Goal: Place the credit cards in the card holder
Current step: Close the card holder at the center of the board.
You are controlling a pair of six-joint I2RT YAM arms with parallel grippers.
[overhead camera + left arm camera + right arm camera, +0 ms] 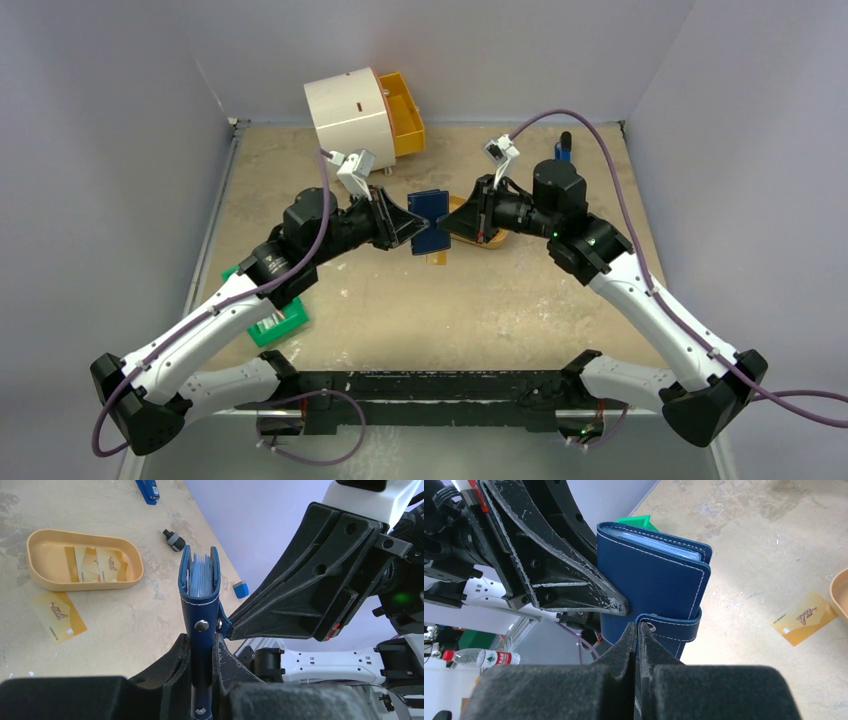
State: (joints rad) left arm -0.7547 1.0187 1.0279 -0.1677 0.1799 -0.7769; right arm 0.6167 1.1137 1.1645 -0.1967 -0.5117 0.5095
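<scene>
Hanging between the two arms over the middle of the sandy beige desk [450,320], the small dark navy-blue folding card holder [430,222] is gripped from both sides and held off the surface. The left end effector [200,655] is clamped narrow on the holder's studded edge. The right end effector [637,637] has its fingers pinched almost together on the snap tab that wraps round the covers. From the left wrist the holder's far end gapes a little, and pale grey-blue pockets show between the covers, which the overhead view does not reveal. That wrist view also takes in the thin yellow-orange credit cards [55,615] — one flat on the desk, several more inside the tan oval plastic tray [135,572] just beside it. The right wrist catches only the loose card and a sliver of tray rim. Overhead, the tray is mostly hidden behind the right end effector, and a green box [275,325] lies beneath the left arm.
</scene>
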